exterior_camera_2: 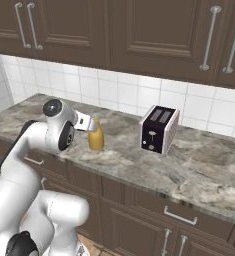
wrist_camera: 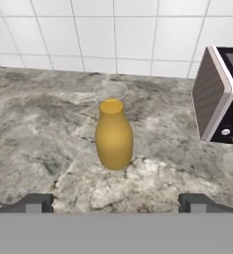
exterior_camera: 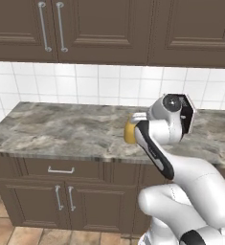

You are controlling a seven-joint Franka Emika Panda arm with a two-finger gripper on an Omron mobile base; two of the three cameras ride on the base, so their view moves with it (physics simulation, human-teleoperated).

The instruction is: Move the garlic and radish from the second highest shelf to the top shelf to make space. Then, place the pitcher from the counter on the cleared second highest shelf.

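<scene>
The pitcher (wrist_camera: 113, 134), a small orange-yellow jug with a whitish rim, stands upright on the grey-brown marbled counter (wrist_camera: 38, 124). My gripper (wrist_camera: 116, 203) is open. Its two dark fingertips (wrist_camera: 38, 202) sit wide apart, a short way back from the pitcher, with nothing between them. In the right base view the pitcher (exterior_camera_2: 95, 135) stands just beyond my hand. In the left base view the pitcher (exterior_camera: 129, 131) is partly hidden behind my hand. The garlic, the radish and both fridge shelves are out of view.
A black-and-silver toaster (exterior_camera_2: 160, 129) stands on the counter (exterior_camera_2: 119, 162) right of the pitcher, near the white tiled wall (wrist_camera: 113, 34). Dark brown upper cabinets (exterior_camera: 99, 28) hang overhead. Lower cabinets with metal handles (exterior_camera: 61, 170) sit under the counter (exterior_camera: 51, 129).
</scene>
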